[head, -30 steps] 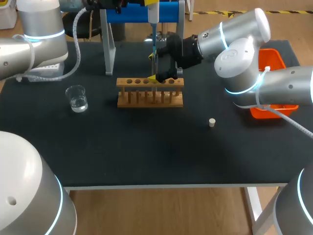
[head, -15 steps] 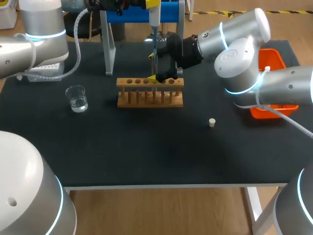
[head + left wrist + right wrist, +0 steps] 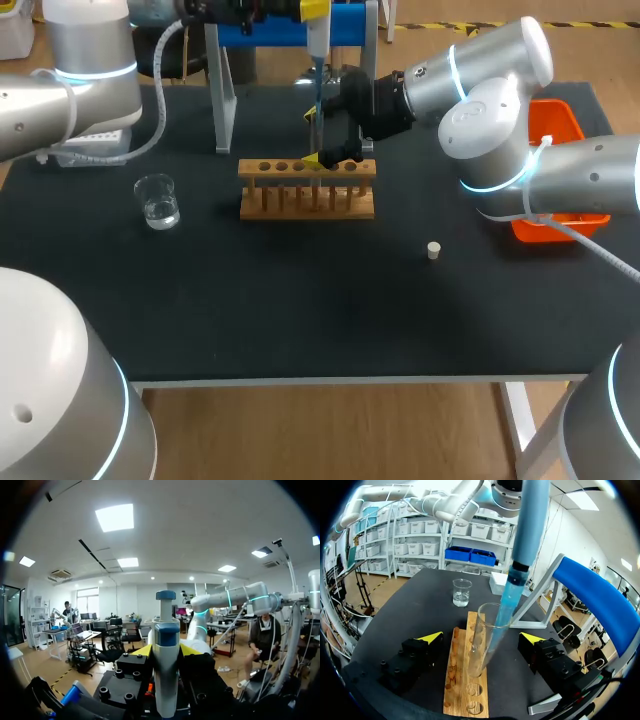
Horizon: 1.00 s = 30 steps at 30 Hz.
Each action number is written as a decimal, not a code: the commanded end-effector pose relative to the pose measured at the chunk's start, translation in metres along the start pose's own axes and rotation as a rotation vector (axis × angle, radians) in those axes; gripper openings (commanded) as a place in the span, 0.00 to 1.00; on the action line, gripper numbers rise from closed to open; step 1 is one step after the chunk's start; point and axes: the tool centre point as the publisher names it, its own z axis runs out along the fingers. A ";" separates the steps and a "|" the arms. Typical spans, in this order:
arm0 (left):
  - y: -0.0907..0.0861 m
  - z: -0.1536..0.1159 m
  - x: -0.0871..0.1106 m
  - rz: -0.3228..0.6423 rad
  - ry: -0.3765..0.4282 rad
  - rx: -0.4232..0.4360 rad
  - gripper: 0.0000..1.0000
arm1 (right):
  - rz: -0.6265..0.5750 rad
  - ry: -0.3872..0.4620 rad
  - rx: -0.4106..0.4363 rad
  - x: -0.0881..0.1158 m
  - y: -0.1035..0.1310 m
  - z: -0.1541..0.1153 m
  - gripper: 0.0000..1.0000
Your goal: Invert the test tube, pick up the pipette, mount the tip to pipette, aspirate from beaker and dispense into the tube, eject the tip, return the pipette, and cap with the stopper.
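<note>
Precariously, the left gripper (image 3: 166,650) clamps the pipette (image 3: 165,680), its blue tip (image 3: 506,607) inside the test tube (image 3: 481,647), which stands untouched between the right gripper's (image 3: 481,638) spread jaws. Sideways drift could tip the tube or spill liquid onto the rack (image 3: 454,682).

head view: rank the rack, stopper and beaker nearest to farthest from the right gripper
1. Wooden rack, just below the right gripper.
2. Stopper, toward the table's front right.
3. Beaker, well over on the left side.

No legible text, seemingly.
</note>
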 end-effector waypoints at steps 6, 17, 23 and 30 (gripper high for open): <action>0.002 0.001 -0.001 -0.001 0.004 -0.014 0.00 | 0.000 0.001 0.003 0.000 0.000 -0.001 1.00; 0.004 0.003 0.000 0.006 0.008 -0.024 0.00 | 0.000 0.001 0.003 0.000 0.000 -0.001 1.00; 0.005 0.005 0.003 0.014 0.001 -0.030 0.00 | 0.000 0.001 0.003 0.000 0.000 -0.001 1.00; 0.007 0.005 0.004 0.015 0.001 -0.030 0.00 | 0.000 0.001 0.003 0.000 0.000 -0.001 1.00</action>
